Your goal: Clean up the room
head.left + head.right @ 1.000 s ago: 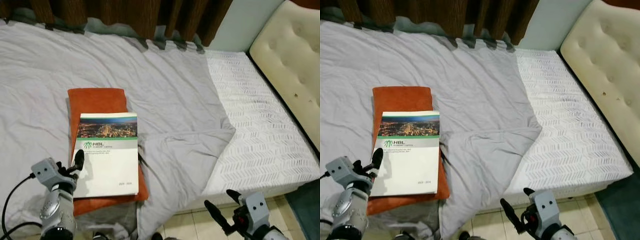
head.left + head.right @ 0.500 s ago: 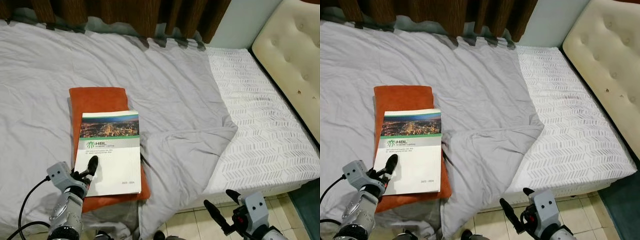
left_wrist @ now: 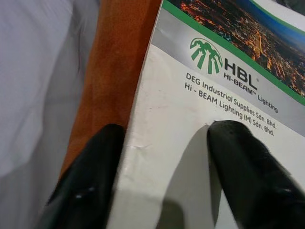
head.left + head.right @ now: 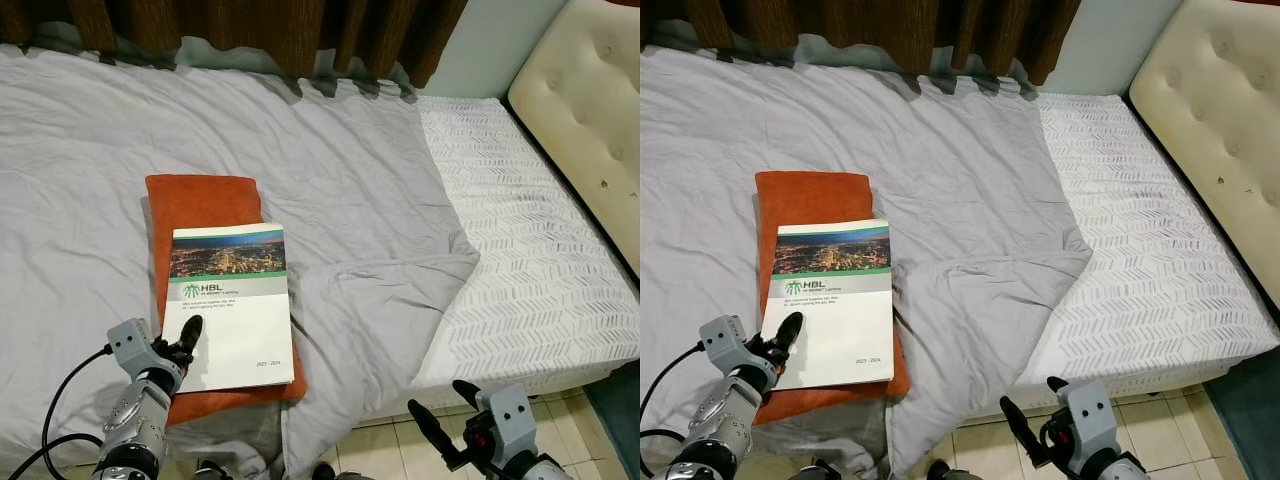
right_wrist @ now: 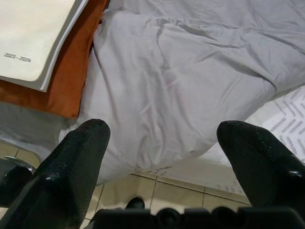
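A white catalogue [image 4: 233,305] with a city photo and green HBL logo lies on an orange pillow [image 4: 202,205] on the bed. My left gripper [image 4: 184,338] is open at the catalogue's near left edge; in the left wrist view [image 3: 164,176] one finger rests over the pillow beside the cover's edge, the other over the white cover [image 3: 181,143]. My right gripper [image 4: 440,412] hangs open low beside the bed, above the tiled floor; the right wrist view [image 5: 162,157] looks at the hanging grey blanket [image 5: 181,90].
The grey blanket [image 4: 330,170] covers most of the bed, folded back off a white patterned sheet [image 4: 530,260] on the right. A cream tufted headboard [image 4: 590,110] stands at the far right, brown curtains [image 4: 260,25] behind. Tiled floor [image 4: 390,455] lies below the bed edge.
The camera has shifted slightly, so the scene sits more to the right. My left gripper has stayed near the catalogue's near left edge. The right arm has not moved.
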You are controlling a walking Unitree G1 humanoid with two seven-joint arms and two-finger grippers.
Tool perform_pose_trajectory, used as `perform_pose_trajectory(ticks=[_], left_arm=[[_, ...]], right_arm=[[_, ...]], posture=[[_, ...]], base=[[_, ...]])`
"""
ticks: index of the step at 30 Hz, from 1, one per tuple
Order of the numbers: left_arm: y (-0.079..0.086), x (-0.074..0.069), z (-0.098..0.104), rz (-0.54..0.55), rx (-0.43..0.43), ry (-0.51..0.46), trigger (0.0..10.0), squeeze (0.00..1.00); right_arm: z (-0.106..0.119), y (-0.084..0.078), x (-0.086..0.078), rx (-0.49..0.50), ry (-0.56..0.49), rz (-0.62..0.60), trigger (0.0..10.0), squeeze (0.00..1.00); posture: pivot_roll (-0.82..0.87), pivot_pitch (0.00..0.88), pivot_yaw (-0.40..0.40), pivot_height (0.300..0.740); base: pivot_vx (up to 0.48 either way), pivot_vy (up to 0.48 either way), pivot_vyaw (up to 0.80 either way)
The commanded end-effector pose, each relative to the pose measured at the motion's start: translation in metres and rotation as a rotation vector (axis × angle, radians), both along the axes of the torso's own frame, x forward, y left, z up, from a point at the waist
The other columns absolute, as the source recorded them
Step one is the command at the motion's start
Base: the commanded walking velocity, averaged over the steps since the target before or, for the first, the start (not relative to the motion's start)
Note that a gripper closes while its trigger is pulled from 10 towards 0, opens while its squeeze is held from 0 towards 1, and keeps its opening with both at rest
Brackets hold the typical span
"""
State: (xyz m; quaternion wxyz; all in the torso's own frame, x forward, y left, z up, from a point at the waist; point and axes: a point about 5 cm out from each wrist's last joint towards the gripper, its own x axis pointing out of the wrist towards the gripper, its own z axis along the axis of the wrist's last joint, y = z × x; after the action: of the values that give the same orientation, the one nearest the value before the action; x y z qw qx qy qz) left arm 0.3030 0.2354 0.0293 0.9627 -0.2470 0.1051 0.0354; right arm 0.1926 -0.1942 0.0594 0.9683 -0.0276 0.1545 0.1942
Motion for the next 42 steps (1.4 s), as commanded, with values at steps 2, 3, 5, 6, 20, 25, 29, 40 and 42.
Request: perform_pose_trajectory(ticks=[2,3,5,6,20,25,29,40,42], left_arm=[[-0.022,-0.010,-0.022,-0.093,-0.027,0.120,0.0,0.00],[-0.023,-0.010,-0.022,-0.106,-0.034,0.126,0.0,0.00],[-0.025,-0.010,-0.023,-0.118,-0.040,0.125,0.0,0.00],[-0.027,-0.010,-0.023,-0.143,-0.042,0.129,0.0,0.00],[-0.007,-0.001,0.000,-0.149,0.041,-0.015,0.0,0.00],[0.011,0.007,0.023,-0.135,0.132,-0.107,0.0,0.00],[0.022,0.013,0.044,-0.115,0.234,-0.184,0.0,0.00],[-0.039,0.000,0.071,-0.291,0.536,-0.354,0.0,0.00],[-0.047,-0.004,0.074,-0.312,0.562,-0.375,0.0,0.00]], right_arm=[[-0.004,-0.006,-0.005,-0.012,0.031,-0.032,10.0,0.00],[-0.005,-0.006,-0.005,-0.010,0.032,-0.034,10.0,0.00],[-0.006,-0.006,-0.005,-0.009,0.033,-0.036,10.0,0.00],[-0.006,-0.005,-0.004,-0.005,0.033,-0.038,10.0,0.00],[-0.010,0.000,0.016,0.013,-0.005,-0.063,10.0,0.00],[-0.011,0.007,0.034,0.032,-0.037,-0.077,10.0,0.00],[-0.010,0.012,0.046,0.046,-0.063,-0.081,10.0,0.00],[0.016,0.001,0.065,0.053,-0.247,-0.258,10.0,0.00],[0.019,-0.002,0.065,0.057,-0.269,-0.296,10.0,0.00]], posture=[[-0.18,0.262,-0.211,0.740],[-0.17,0.258,-0.207,0.740],[-0.17,0.258,-0.207,0.740],[-0.17,0.255,-0.203,0.740],[-0.11,0.162,-0.145,0.740],[-0.07,0.109,-0.126,0.740],[-0.03,0.065,-0.113,0.740],[0.02,0.000,-0.078,0.740],[0.03,0.000,-0.070,0.740]], base=[[0.000,0.000,0.00],[0.000,0.000,0.00],[0.000,0.000,0.00],[0.000,0.000,0.00],[0.000,0.000,0.00],[0.000,0.000,0.00],[0.000,0.000,0.00],[0.000,0.000,0.00],[0.000,0.000,0.00]])
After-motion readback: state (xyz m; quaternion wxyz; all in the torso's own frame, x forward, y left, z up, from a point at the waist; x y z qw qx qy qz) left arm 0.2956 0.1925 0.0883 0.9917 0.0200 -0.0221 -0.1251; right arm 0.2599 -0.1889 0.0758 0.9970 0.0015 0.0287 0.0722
